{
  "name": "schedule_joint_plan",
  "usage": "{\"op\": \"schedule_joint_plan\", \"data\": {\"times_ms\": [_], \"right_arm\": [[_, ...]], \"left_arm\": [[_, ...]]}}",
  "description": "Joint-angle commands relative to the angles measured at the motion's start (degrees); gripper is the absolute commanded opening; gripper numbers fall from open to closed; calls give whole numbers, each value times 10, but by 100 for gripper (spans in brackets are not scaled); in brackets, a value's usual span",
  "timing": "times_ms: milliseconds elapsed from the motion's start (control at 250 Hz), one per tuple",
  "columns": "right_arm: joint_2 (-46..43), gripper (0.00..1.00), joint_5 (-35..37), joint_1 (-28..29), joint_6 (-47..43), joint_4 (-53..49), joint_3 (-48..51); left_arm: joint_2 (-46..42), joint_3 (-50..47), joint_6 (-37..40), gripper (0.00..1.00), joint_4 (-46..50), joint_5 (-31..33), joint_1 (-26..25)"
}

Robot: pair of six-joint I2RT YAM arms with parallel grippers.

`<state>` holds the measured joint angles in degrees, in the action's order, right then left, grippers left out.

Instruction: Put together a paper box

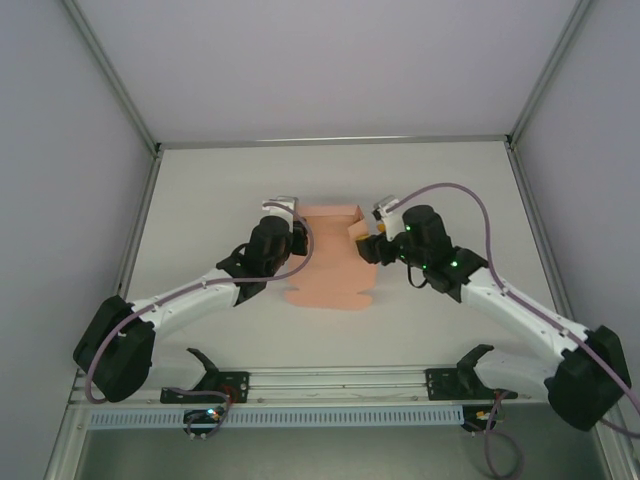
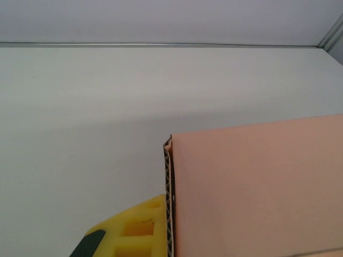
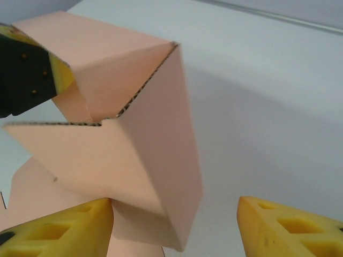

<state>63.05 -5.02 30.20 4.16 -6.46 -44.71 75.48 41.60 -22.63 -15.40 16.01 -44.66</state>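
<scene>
White walls (image 1: 330, 60) on a metal frame (image 1: 335, 140) enclose a plain white bench (image 1: 200, 200) with a matte, smooth top. The paper box (image 1: 330, 285) is held up over mid-bench between the two arms, half made. Its near part is unfolded above the surface and its far end is raised into low walls.

The left pincer (image 1: 297, 236) sits at the box's left wall. In its wrist view one yellow finger (image 2: 131, 235) presses against the corrugated edge of an upright panel (image 2: 257, 187). It seems to be pinching that panel, with the other finger hidden behind the card. The right pincer (image 3: 174, 209) is spread wide around a folded corner (image 3: 161, 134) of the right wall and does not clamp it.

The step in hand looks like folding in the right wall. It would go best with the left side held steady while the right pincer closes squarely along the crease. The push should be gentle, since thin card buckles easily.
</scene>
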Motion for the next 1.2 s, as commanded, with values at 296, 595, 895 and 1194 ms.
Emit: {"op": "schedule_joint_plan", "data": {"times_ms": [296,595,895,1194], "right_arm": [[-123,71,-277,-172,-16,15,64],[-11,51,-428,-161,-52,6,0],[40,46,-218,-54,-56,4,-36],[55,51,-18,18,3,60,-23]], "left_arm": [[-33,2,34,0,-5,-38,-4],[-30,7,35,0,-3,-34,-4],[-23,18,33,0,3,-30,-4],[-16,34,11,0,31,5,-5]]}}
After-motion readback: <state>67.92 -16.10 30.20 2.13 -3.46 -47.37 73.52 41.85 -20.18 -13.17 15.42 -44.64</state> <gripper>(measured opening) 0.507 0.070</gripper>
